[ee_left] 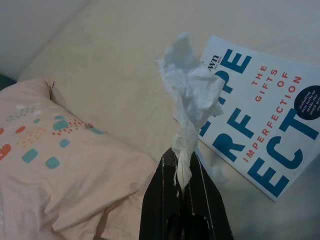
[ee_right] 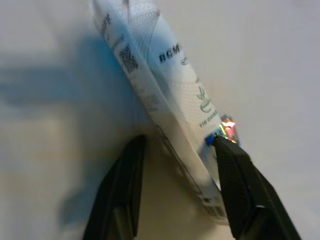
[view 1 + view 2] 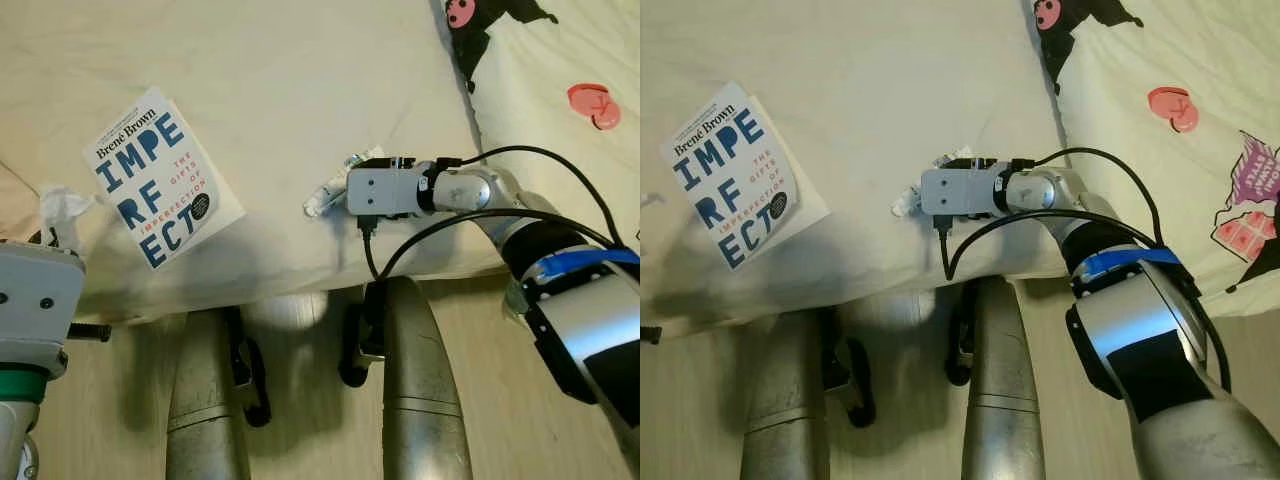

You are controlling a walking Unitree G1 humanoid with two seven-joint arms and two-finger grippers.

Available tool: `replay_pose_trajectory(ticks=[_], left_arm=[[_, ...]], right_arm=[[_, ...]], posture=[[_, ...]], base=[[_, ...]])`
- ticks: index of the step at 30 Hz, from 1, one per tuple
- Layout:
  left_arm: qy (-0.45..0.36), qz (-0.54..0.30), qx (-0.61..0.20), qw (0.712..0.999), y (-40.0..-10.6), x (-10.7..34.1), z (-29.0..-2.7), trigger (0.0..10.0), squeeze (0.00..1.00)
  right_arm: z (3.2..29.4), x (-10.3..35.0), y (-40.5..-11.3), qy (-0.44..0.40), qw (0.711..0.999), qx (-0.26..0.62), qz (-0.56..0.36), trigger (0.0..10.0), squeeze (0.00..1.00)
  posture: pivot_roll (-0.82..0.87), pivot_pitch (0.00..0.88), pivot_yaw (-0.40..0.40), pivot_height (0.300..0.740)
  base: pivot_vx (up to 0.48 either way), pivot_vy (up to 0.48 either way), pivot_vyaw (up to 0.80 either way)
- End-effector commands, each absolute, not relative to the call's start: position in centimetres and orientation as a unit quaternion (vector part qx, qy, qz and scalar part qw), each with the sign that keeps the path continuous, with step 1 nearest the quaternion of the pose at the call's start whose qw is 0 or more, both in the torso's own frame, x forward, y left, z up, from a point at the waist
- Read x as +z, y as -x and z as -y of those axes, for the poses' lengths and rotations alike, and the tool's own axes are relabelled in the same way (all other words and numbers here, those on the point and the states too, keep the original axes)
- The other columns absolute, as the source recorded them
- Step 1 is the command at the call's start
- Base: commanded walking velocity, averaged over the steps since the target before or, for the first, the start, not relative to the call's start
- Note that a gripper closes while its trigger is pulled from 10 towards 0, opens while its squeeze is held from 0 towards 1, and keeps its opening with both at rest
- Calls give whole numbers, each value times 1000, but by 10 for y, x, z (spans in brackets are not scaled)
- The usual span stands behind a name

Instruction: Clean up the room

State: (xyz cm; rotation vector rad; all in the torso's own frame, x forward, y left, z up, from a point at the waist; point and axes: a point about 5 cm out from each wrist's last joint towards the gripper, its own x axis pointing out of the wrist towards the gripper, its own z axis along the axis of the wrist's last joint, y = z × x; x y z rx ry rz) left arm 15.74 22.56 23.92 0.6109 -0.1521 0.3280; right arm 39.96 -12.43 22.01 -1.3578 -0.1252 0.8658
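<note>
A crumpled white tissue (image 1: 187,90) sticks up out of my left gripper (image 1: 184,172), which is shut on its lower end; it also shows at the bed's left edge (image 3: 62,205). Beside it a white book with blue letters (image 3: 160,175) lies flat on the cream sheet. My right arm's grey wrist (image 3: 385,190) reaches across the bed near its front edge, over a small white printed packet (image 3: 322,198). In the right wrist view my right gripper (image 2: 178,145) is open, its two fingers on either side of the packet's (image 2: 160,75) near end.
A pink patterned pillow (image 1: 55,165) lies left of the book. A white cover with cartoon prints (image 3: 545,70) spreads over the bed's right side. The mattress edge (image 3: 300,275) runs just in front of my legs (image 3: 205,400), which stand on wooden floor.
</note>
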Motion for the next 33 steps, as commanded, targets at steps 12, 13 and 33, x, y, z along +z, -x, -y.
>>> replay_pose_trajectory(ticks=[12, 13, 33], left_arm=[[-312, 57, 163, 934, -156, 237, -229, 10000, 0], [-312, 57, 163, 934, -156, 237, -229, 10000, 0], [-243, 118, 204, 941, -234, 214, -230, 10000, 0]], right_arm=[[142, 203, -401, 668, 671, 316, 61, 0, 0], [142, 203, -401, 668, 671, 316, 61, 0, 0], [138, 263, -419, -74, 974, 153, 148, 0, 0]], posture=[[137, 751, 12, 590], [137, 751, 12, 590], [33, 320, -49, 590]], base=[[0, 0, 0], [0, 0, 0], [0, 0, 0]])
